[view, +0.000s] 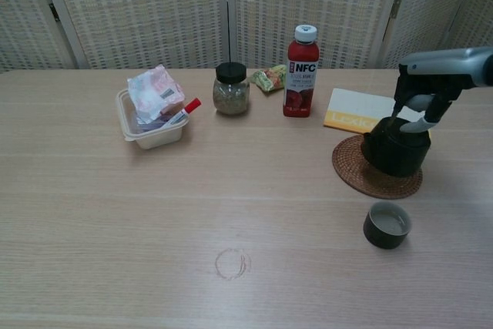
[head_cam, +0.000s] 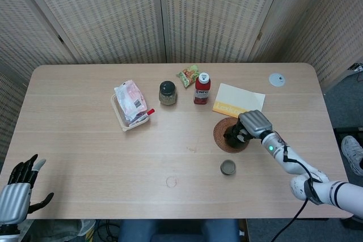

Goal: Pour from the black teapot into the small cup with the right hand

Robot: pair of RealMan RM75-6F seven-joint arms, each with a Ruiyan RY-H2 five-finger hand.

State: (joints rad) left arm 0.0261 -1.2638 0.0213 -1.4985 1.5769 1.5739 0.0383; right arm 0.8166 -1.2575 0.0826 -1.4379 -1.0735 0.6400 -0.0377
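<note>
With the black teapot (view: 396, 152) held from above in the right hand (view: 426, 96) and tilted just above the woven coaster (view: 354, 176), just behind the small cup (view: 387, 224), settle it flat before letting go.

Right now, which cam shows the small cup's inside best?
Chest view: the small cup sits close and large, its pale interior visible below the black teapot above the woven coaster. Head view shows the cup only as a tiny disc from above.
</note>
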